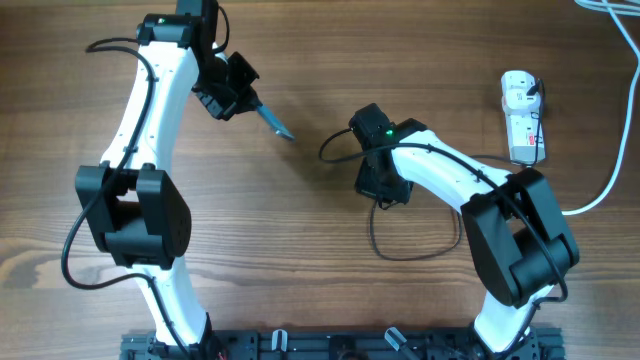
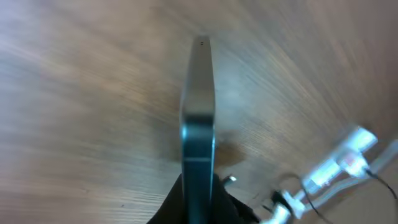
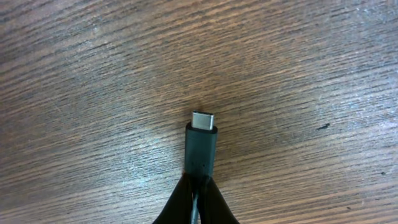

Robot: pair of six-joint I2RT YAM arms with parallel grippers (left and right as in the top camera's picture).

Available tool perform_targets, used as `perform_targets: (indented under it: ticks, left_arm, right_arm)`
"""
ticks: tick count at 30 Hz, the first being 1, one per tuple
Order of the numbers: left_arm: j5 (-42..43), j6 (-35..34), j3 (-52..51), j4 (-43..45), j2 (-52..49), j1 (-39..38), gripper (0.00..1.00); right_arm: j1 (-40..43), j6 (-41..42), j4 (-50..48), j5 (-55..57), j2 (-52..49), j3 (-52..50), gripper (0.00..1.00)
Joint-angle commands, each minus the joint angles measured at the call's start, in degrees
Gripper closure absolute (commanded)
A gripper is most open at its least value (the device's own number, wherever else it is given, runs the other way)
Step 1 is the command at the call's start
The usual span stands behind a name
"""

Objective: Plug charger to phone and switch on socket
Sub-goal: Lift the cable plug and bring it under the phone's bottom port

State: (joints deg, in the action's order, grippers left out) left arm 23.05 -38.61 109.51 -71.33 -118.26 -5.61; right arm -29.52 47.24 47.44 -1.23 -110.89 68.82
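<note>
There is one phone [image 1: 272,120], one charger [image 3: 201,140] and one socket [image 1: 522,120]. There is also one white cord [image 1: 575,210].

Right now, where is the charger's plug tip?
Right wrist view: the plug tip juts from the right end effector, over the table. Overhead, that end effector is mid-table, right of the phone in the left end effector.

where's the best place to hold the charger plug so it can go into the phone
Grip the charger plug at the rear of its black housing, coming from the cable side, as the right gripper has it. The housing is narrow and straight, so two fingers can pinch it squarely. That leaves the metal tip bare and pointing ahead for the phone, which the left gripper holds edge-on.
</note>
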Motion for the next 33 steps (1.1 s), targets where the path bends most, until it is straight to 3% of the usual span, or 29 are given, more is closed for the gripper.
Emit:
perform_targets:
  ticks: [1,7,12,17,21,27,33]
  left_arm:
    - [17.16,10.27,1.18,4.76,1.79,0.26,0.96]
    - [30.97,13.07,1.18,13.51,1.79,0.20,0.96]
    - [46.51,20.72,1.18,19.21,1.79,-0.44,0.96]
    - [47.65,22.67,1.18,20.63,1.81,-3.76,0.96]
    - [46.95,23.26,1.18,21.90,1.81,-7.45,0.96]
    - [46.88,23.32,1.18,21.88,1.81,-10.67,0.96]
    - [40.96,23.47,1.18,20.28,1.81,-11.17,0.96]
  right_arm:
    - [-0.13,-6.51,0.22,-7.21,2.49,1.01,0.96]
    - [-0.13,-16.87,2.32,-17.03,16.90,1.11,0.96]
    - [-0.15,-19.19,5.53,-18.64,31.04,1.09,0.96]
    - [-0.15,-19.21,5.40,-18.62,36.37,1.09,0.96]
    - [-0.15,-23.21,5.51,-22.88,36.33,1.09,0.96]
    - [-0.13,-22.58,4.26,-22.80,36.33,1.09,0.96]
    - [-0.13,-21.22,5.07,-17.09,36.33,1.09,0.96]
